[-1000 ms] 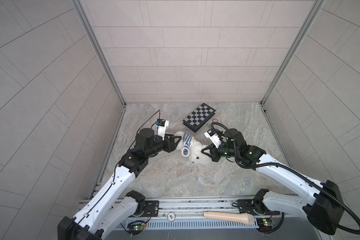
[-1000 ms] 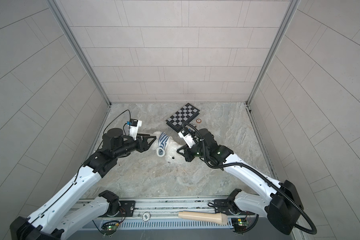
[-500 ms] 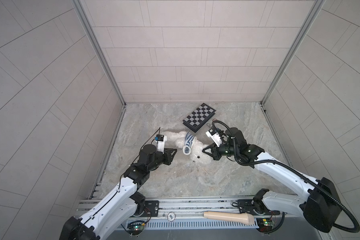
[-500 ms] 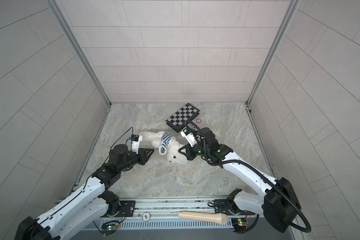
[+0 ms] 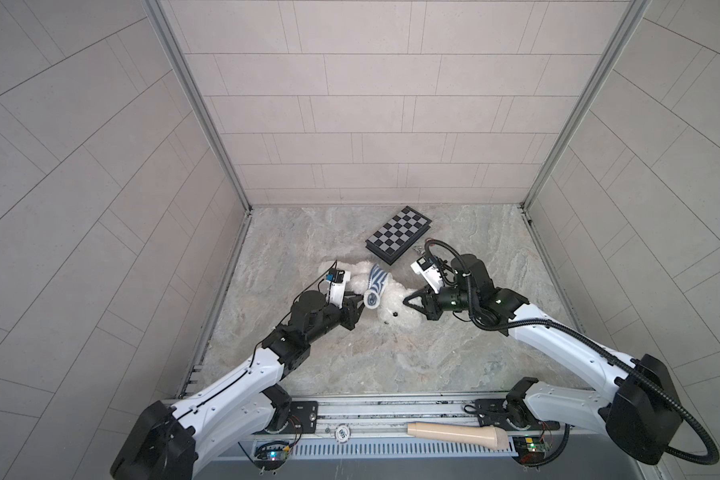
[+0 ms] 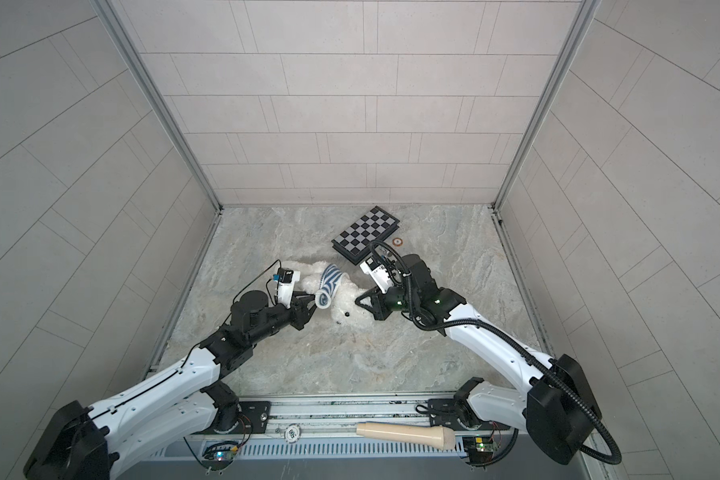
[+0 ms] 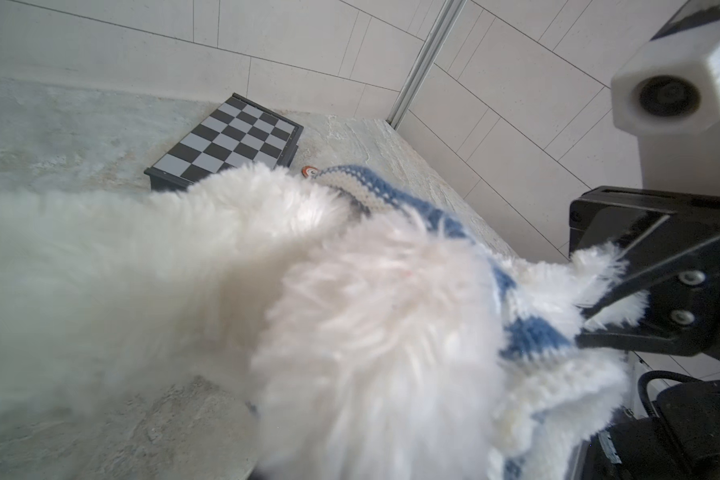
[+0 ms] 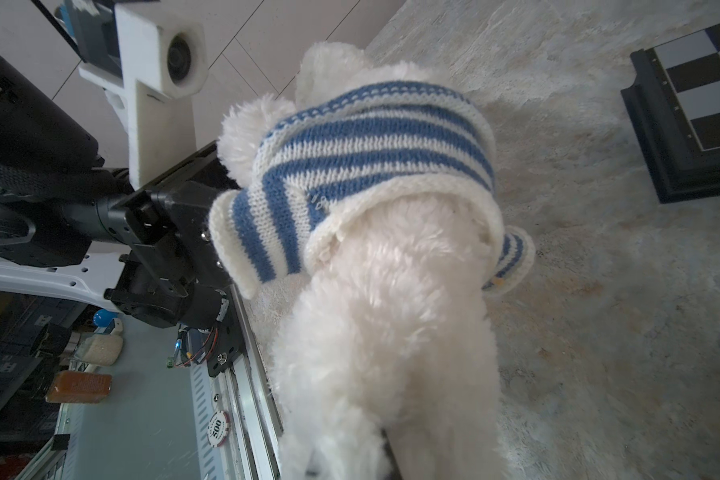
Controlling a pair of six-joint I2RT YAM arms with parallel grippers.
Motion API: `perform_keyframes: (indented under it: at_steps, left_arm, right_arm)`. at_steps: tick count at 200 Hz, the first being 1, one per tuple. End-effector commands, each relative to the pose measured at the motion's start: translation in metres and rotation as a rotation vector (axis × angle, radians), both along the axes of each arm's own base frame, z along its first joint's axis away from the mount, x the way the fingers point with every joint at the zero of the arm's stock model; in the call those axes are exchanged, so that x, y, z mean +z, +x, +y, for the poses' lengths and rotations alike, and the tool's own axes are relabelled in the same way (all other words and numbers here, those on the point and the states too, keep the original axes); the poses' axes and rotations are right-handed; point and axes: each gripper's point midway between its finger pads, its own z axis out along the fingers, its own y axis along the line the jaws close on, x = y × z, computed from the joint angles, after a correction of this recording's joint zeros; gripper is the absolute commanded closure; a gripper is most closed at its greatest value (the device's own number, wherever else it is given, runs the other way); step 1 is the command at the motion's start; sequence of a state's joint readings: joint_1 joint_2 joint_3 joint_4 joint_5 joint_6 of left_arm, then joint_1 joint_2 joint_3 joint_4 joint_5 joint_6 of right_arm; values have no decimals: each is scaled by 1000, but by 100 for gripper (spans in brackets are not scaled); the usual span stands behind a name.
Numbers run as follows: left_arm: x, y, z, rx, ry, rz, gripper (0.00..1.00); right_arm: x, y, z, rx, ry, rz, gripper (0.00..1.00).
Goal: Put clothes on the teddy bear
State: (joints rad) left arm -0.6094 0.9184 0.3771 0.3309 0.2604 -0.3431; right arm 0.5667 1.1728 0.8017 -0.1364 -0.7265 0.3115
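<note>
Bear (image 5: 389,306) lay on the table (image 5: 391,365) between both arms. Right gripper (image 5: 407,299) was pinched shut on fur by its head. Left gripper (image 5: 353,308) sat at the shirt (image 5: 377,280) sleeve, jaws partly apart, couldn't tell if gripping.

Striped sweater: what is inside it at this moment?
The teddy bear has its torso inside the striped sweater, with white fur emerging past the hem. Whether an arm sits inside either sleeve is hidden by the knit.

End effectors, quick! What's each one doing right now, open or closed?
Left end effector: at the striped shirt's sleeve; open or closed cannot be told.
Right end effector: closed, pinching the teddy bear's fur.
</note>
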Motion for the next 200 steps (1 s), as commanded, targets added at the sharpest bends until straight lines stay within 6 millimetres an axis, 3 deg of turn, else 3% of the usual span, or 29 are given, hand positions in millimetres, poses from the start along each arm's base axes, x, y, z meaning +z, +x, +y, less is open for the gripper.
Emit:
perform_keyframes:
  at_steps: [1, 64, 123, 149, 200]
  left_arm:
    - [10, 9, 1, 24, 21, -89, 68]
    - [6, 10, -22, -48, 77, -147, 71]
    - [9, 22, -25, -22, 75, -188, 72]
    - [12, 24, -28, -33, 76, -201, 86]
    - [13, 21, -19, 4, 80, -196, 100]
  right_arm:
    - [20, 1, 6, 29, 53, -55, 100]
    - [19, 2, 3, 22, 54, -54, 100]
    - [18, 2, 1, 18, 59, -48, 100]
    - [15, 2, -1, 13, 55, -46, 100]
    - [11, 8, -14, -35, 54, -39, 100]
